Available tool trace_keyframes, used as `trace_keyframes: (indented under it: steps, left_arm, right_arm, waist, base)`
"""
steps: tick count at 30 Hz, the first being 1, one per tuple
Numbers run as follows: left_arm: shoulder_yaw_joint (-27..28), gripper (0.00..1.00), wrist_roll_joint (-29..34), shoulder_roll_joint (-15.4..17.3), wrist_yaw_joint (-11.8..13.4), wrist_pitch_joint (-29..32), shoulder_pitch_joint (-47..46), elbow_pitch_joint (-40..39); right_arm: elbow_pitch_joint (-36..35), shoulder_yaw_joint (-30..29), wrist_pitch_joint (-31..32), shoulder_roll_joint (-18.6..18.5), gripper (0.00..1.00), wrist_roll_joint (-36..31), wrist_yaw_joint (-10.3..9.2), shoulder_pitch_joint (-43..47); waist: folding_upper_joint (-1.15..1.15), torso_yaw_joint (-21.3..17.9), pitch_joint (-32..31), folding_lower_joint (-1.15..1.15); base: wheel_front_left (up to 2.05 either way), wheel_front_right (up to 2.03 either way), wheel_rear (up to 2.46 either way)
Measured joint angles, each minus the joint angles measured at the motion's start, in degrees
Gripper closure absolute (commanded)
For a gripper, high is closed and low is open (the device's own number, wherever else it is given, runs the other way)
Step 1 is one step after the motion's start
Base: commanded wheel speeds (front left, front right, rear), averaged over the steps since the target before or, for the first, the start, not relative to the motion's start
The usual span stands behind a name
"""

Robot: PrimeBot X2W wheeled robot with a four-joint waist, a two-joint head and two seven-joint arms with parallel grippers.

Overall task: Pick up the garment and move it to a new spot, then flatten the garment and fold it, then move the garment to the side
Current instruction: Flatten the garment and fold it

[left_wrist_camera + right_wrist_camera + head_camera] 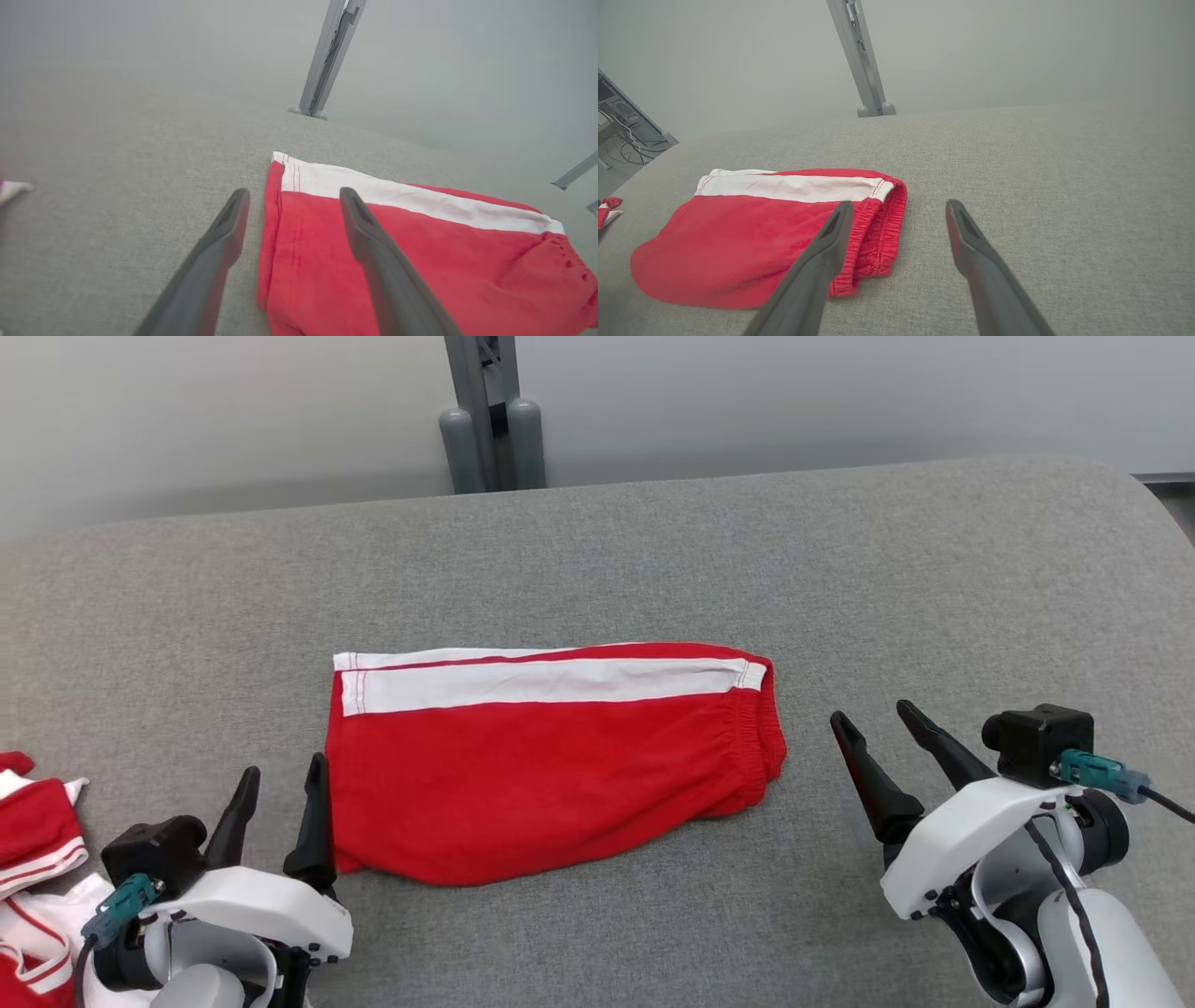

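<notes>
The red shorts [551, 775] lie folded flat in the middle of the table [653, 551]. My left pincer [285, 765] stands released, straddling their hem edge. My right pincer [871, 711] gapes empty just beside the waistband. Folding is probably done, so next I must grip both ends and shift them aside.

A grey cloth table [934, 569] holds folded red shorts [523, 784] in the middle and red-and-white clothes [33, 831] at its left edge.

light: even, soft | shadows: faint | wrist views: hazy, soft-focus | head view: sharp
</notes>
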Motion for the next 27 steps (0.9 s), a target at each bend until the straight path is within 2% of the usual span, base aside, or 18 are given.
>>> trace_keyframes:
  steps: [5, 12, 23, 27]
  left_arm:
    - [-1.07, 0.00, 3.74, 1.60, 0.99, -1.60, 0.32, -2.19]
    - [-2.87, 0.00, 5.50, 1.45, 2.50, -2.03, 2.81, -5.69]
    - [-3.70, 0.00, 5.70, 0.41, 3.92, -2.48, 5.75, -9.33]
    - [-3.93, 0.00, 5.73, 0.20, 3.96, -2.57, 5.87, -9.72]
  right_arm:
    - [3.04, -1.02, -0.11, -0.02, 0.00, 0.52, 0.00, -0.90]
    - [10.29, -2.13, -0.82, 0.01, 0.00, 2.22, 0.00, -1.67]
    - [26.26, -3.64, -5.77, 0.03, 0.00, 4.92, 0.00, -7.56]
    - [31.89, -4.77, -7.92, 0.07, 0.00, 2.69, 0.00, -9.57]
  waist:
    - [0.00, 1.62, -1.29, 0.00]
    - [0.00, 5.25, -2.57, 0.00]
    - [0.00, 11.64, -2.39, 0.00]
    - [0.00, 12.88, -1.85, 0.00]
  base:
    - [0.00, 0.00, 0.00]
    - [0.00, 0.00, 0.00]
    - [0.00, 0.00, 0.00]
    - [0.00, 0.00, 0.00]
